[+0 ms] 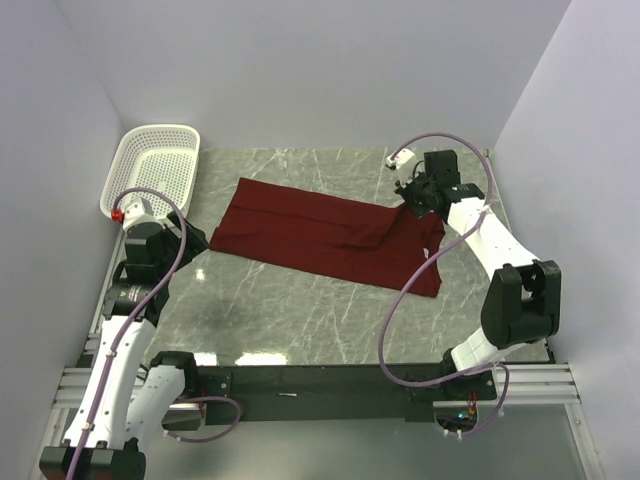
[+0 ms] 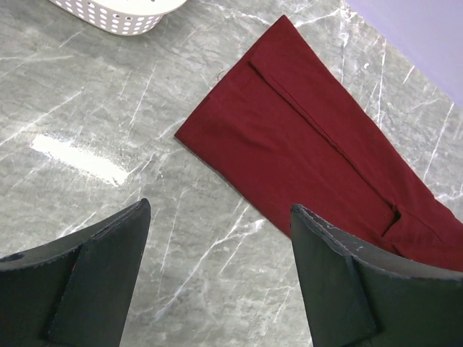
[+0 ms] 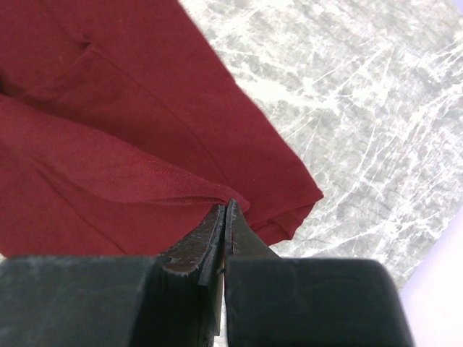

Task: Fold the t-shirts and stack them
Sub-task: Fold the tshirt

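Note:
A maroon t-shirt (image 1: 320, 235) lies folded into a long band across the middle of the marble table, running from upper left to lower right. My right gripper (image 1: 412, 203) is at the shirt's far right corner. In the right wrist view its jaws (image 3: 226, 206) are pressed together on a hemmed edge of the t-shirt (image 3: 108, 130), which rises in a fold to the tips. My left gripper (image 1: 192, 240) hovers just off the shirt's left end. In the left wrist view it (image 2: 221, 210) stands wide open over bare marble, with the t-shirt (image 2: 311, 137) ahead and to the right.
A white mesh basket (image 1: 150, 165) stands tilted at the far left corner, and its rim (image 2: 116, 18) shows at the top of the left wrist view. Pale walls close in the table (image 1: 300, 310) on three sides. A purple cable loops from the right arm.

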